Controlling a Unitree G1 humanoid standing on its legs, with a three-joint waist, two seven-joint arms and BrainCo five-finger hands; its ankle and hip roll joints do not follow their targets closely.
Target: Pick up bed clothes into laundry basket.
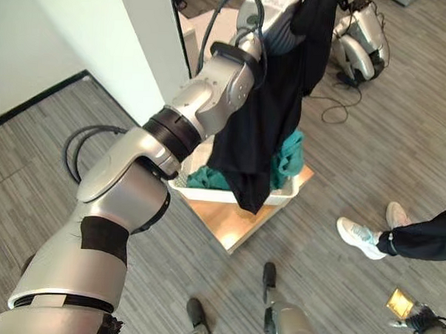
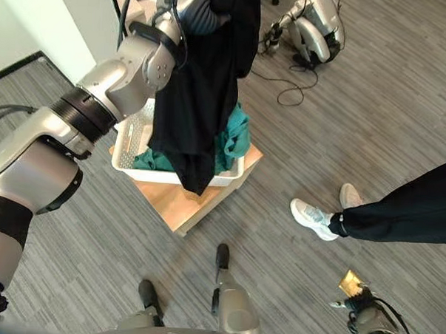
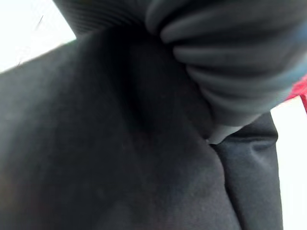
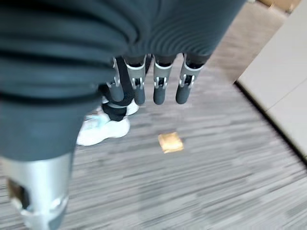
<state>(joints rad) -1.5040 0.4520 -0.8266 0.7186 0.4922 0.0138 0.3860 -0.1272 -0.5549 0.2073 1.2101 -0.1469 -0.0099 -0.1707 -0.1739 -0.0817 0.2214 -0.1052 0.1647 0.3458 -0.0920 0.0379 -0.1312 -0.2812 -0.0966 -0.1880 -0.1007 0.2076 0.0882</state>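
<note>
Black cloth, a long garment [image 1: 266,117], hangs from the raised left robot hand [image 1: 304,11] and drapes down over a white laundry basket [image 2: 127,157], its lower end dangling past the basket's near rim. That robot hand's fingers are curled round the cloth, gripping it. Teal clothes [image 2: 235,138] lie heaped inside the basket, which sits on a low wooden table [image 2: 184,202], reaching its edges. The right robot hand [image 4: 156,81] hangs low over the grey floor [image 4: 201,163], fingers straight and holding nothing. A person's white shoes [image 1: 361,236] stand nearby.
</note>
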